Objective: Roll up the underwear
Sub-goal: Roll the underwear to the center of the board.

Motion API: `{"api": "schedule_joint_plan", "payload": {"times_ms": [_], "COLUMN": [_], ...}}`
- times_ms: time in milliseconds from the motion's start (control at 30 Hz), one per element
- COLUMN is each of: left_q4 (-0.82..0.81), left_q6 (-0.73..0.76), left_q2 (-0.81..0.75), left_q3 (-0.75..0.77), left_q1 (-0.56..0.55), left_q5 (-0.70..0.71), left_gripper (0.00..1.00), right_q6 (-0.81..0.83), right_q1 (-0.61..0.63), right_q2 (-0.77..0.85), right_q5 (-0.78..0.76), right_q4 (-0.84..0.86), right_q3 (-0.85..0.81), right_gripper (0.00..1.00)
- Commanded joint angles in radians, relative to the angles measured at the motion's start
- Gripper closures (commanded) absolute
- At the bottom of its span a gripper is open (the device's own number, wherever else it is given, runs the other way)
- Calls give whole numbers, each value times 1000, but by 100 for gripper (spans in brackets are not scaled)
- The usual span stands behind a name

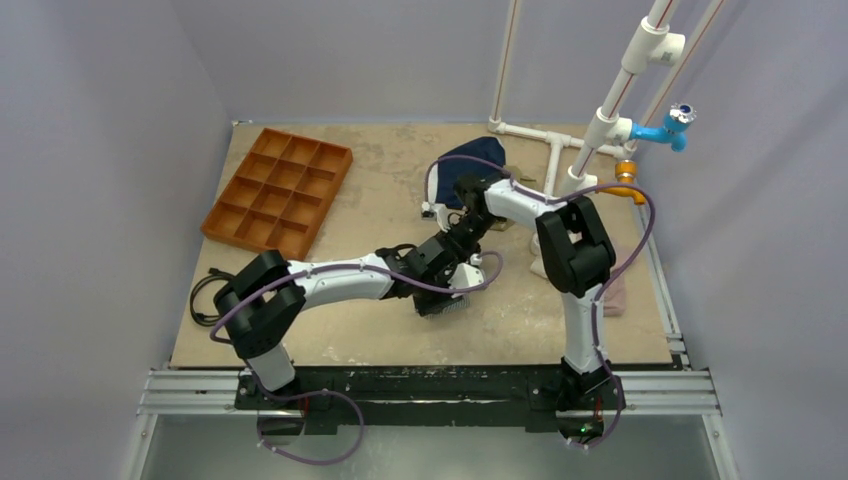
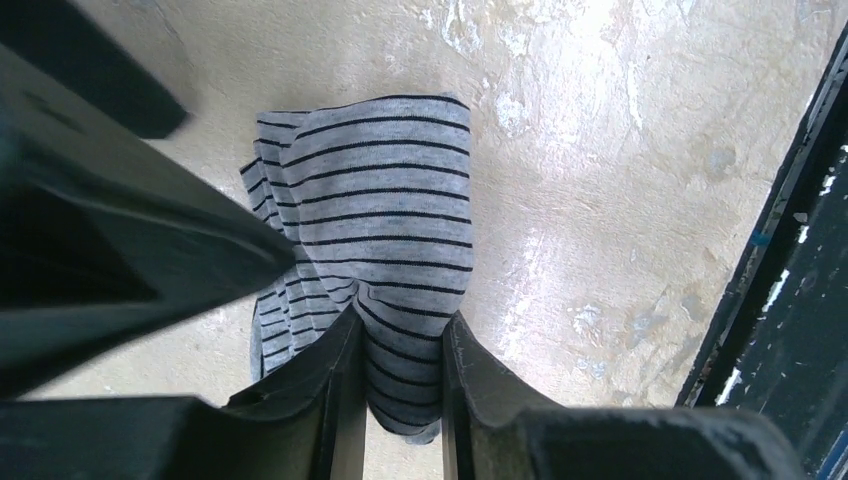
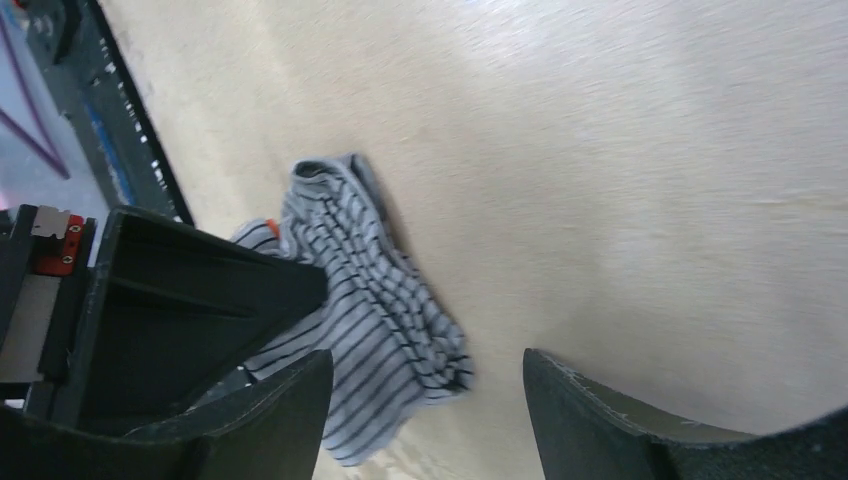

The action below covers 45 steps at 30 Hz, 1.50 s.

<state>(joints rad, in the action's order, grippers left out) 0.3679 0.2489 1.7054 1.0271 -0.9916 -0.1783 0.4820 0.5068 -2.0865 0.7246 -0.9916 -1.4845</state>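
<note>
The underwear [image 1: 447, 303], a grey cloth with fine dark stripes, lies bunched on the tan table near the middle front. In the left wrist view the underwear [image 2: 385, 190] runs up between my fingers. My left gripper [image 2: 400, 325] is shut on its near end, and in the top view the left gripper [image 1: 440, 275] sits right over it. My right gripper [image 3: 427, 358] is open, just above the underwear [image 3: 370, 300], gripping nothing. In the top view the right gripper [image 1: 462, 235] is close behind the left one. The left gripper's body [image 3: 190, 300] covers part of the cloth.
An orange compartment tray [image 1: 278, 190] sits at the back left. A navy garment [image 1: 470, 165] lies behind the grippers. A white pipe frame [image 1: 560, 150] with a blue valve [image 1: 670, 125] stands at the back right. A pale cloth [image 1: 612, 295] lies at the right edge. The black front rail [image 2: 790, 250] is near.
</note>
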Motion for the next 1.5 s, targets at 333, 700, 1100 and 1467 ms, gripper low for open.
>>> {"api": "schedule_joint_plan", "payload": {"times_ms": [333,700,1100,1467], "left_q4": [97,103,57,5], "left_q6": [-9,-32,-57,-41], "left_q2": [78,89,105,79], "left_q3": [0,17,0,-37], "left_q1": [38,140,207,250], "left_q5": [-142,-263,-333,-389], "left_gripper": [100,100,100,100], "right_q6": [21,-126,-163,-214], "right_q1": [-53,-57,-57,-58], "right_q2": [18,229,441,456], "right_q5": [-57,-361,-513,-598], "right_q4": [80,351,465,482], "right_q3": [-60,110,280,319], "right_gripper": [26,1,1,1]}}
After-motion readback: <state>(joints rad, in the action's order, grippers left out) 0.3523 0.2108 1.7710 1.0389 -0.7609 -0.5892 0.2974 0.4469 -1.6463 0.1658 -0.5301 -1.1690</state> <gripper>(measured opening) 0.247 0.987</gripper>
